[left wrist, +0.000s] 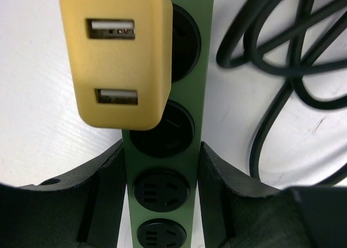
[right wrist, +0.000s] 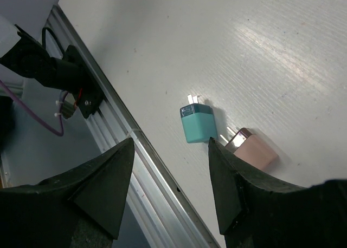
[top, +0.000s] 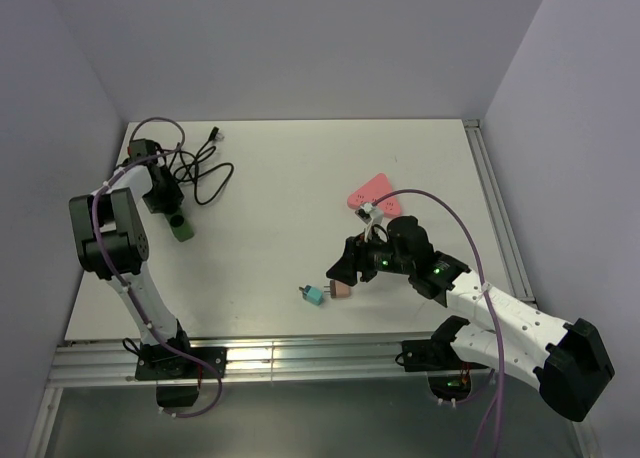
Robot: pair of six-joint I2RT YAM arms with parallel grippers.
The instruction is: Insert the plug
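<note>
So the white table (top: pixel 280 178) has the two arms working well apart from each other. On the left side the left gripper (left wrist: pixel 161 148) is clamped around the green power strip (left wrist: pixel 161 189), fingers (left wrist: pixel 103 194) snug against both long edges, with a loose black cable (left wrist: pixel 269 133) coiled just beside it. A yellow USB charger (left wrist: pixel 116 58) already sits in one of the strip's upper sockets. Over near the middle there's a pink triangular thing (top: pixel 372 190) lying flat. The right gripper (right wrist: pixel 171 145) hangs above the table with its jaws spread wide, holding nothing and touching nothing. Right below it the teal plug (right wrist: pixel 198 123) and the pink plug (right wrist: pixel 252 149) lie on their sides just beside each other, close to the table's near edge.
</note>
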